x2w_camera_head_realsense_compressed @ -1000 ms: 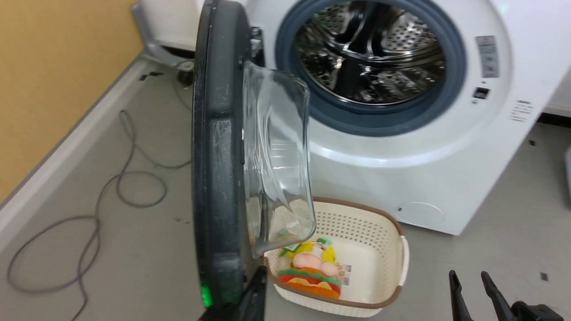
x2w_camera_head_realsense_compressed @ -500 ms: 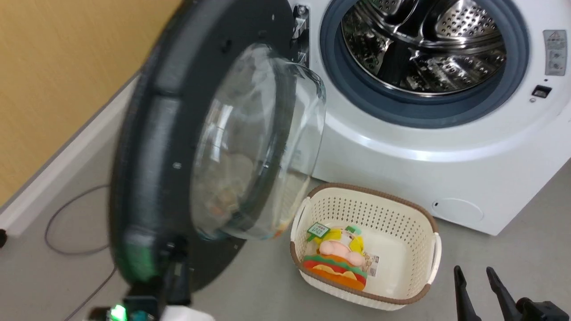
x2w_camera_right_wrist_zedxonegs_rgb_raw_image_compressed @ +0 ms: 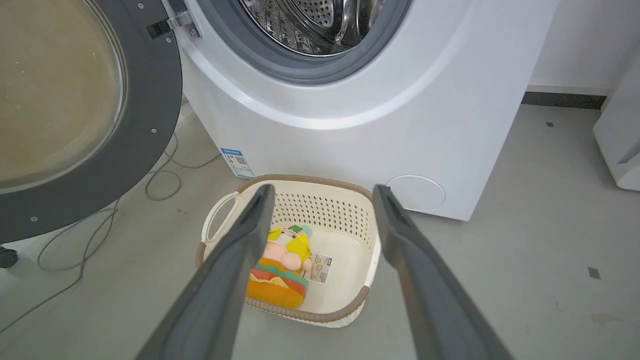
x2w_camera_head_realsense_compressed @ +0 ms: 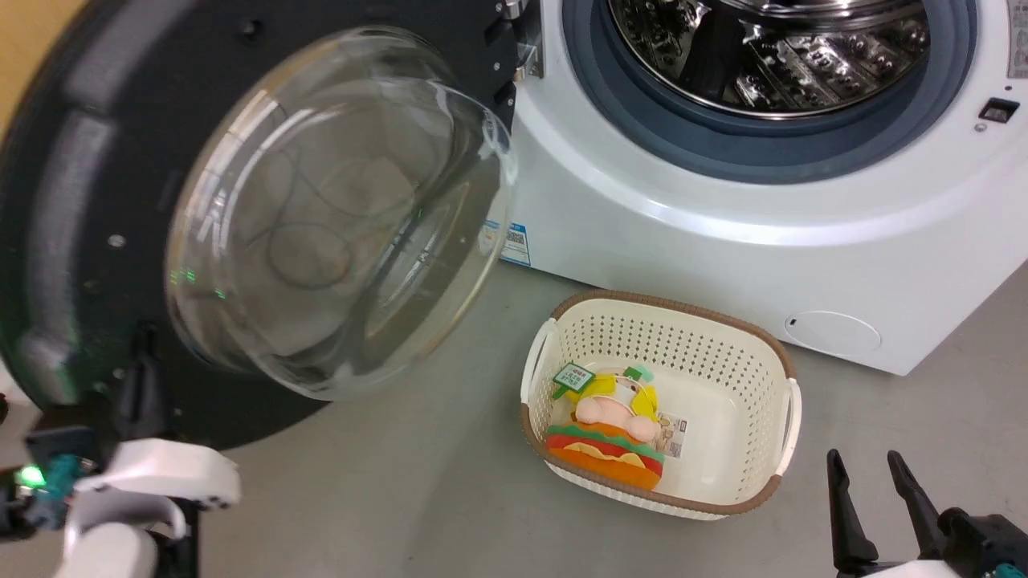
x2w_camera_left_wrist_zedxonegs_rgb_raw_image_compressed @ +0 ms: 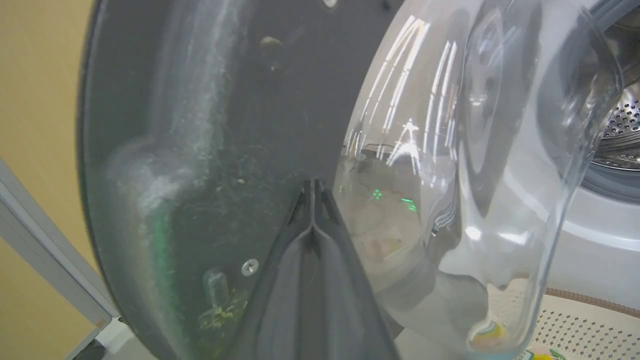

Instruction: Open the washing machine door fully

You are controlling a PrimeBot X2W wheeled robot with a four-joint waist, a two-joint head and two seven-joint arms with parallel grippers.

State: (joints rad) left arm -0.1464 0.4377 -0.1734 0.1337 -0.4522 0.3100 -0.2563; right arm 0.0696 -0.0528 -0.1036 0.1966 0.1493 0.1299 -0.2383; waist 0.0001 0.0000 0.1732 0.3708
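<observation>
Weight and a stiff hinge are what we expect of the washing machine door (x2w_camera_head_realsense_compressed: 72, 201), swung wide left of the washing machine (x2w_camera_head_realsense_compressed: 723, 241); we'd push its black rim, not the fragile glass bowl (x2w_camera_head_realsense_compressed: 337, 217). Our left hand (x2w_camera_left_wrist_zedxonegs_rgb_raw_image_compressed: 313, 192), fingers together, meets that rim, while our right hand (x2w_camera_right_wrist_zedxonegs_rgb_raw_image_compressed: 323, 190) hangs spread beside the basket (x2w_camera_head_realsense_compressed: 771, 353). The yellow wall (x2w_camera_left_wrist_zedxonegs_rgb_raw_image_compressed: 35, 100) behind likely limits further swing.
</observation>
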